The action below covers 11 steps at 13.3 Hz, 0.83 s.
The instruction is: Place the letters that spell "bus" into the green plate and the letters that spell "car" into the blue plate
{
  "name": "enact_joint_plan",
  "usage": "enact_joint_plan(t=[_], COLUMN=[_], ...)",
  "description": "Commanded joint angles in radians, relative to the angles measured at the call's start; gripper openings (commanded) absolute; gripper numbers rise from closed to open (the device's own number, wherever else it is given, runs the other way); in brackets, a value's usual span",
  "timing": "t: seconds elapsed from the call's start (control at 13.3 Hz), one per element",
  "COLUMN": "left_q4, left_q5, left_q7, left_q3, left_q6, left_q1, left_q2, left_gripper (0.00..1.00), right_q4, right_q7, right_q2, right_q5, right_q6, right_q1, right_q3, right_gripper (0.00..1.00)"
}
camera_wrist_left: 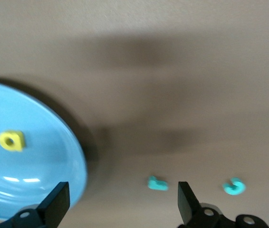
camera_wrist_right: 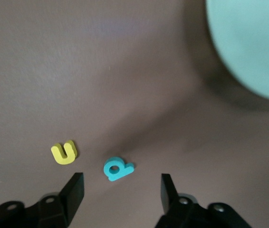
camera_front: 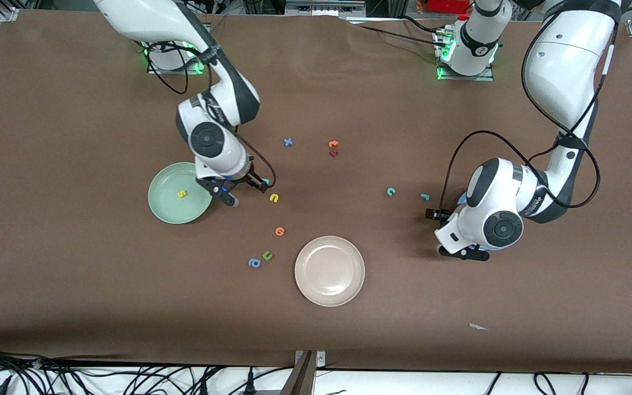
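The green plate (camera_front: 169, 211) holds a yellow s (camera_front: 182, 193). My right gripper (camera_front: 242, 190) stands open just beside that plate, low over the teal b (camera_wrist_right: 118, 168), which lies apart from both fingers. The yellow u (camera_front: 274, 198) lies close by (camera_wrist_right: 64, 152). The blue plate (camera_wrist_left: 72, 161) holds a yellow a (camera_wrist_left: 12, 140); in the front view my left arm hides most of it. My left gripper (camera_wrist_left: 122, 199) is open and empty at the plate's edge. The darker teal r (camera_wrist_left: 157, 183) and teal c (camera_wrist_left: 233, 186) lie on the table (camera_front: 424, 197) (camera_front: 390, 191).
A beige plate (camera_front: 329, 270) sits nearer the front camera, mid-table. An orange round letter (camera_front: 280, 231), green u (camera_front: 267, 255) and blue a (camera_front: 254, 263) lie between it and the green plate. A blue x (camera_front: 288, 142) and orange t (camera_front: 333, 144) lie toward the bases.
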Motion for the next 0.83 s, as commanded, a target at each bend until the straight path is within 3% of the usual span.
enact_joint_plan(t=[0.0, 0.15, 0.45, 0.75], left_q4=[-0.267, -0.439, -0.622, -0.67], left_q5=[-0.05, -0.05, -0.049, -0.049], left_q7=[-0.081, -0.167, -0.37, -0.477], left_q3=[-0.003, -0.003, -0.006, -0.006], left_q6=[0.177, 0.372, 0.665, 0.733], left_q1=[0.038, 0.044, 0.032, 0.006], left_q2=[-0.181, -0.255, -0.264, -0.263], left_gripper=[1.0, 1.0, 1.0, 0.95], right_q4=[0.006, 0.003, -0.001, -0.001], right_q7=[0.066, 0.069, 0.071, 0.101], right_q2=[0.043, 0.067, 0.086, 0.099], right_q5=[-0.002, -0.022, -0.045, -0.043], right_q6=[0.051, 0.085, 0.088, 0.108], right_q1=[0.055, 0.076, 0.076, 0.101], right_q3=[-0.015, -0.039, -0.052, -0.052], right_gripper=[0.72, 0.69, 0.64, 0.61])
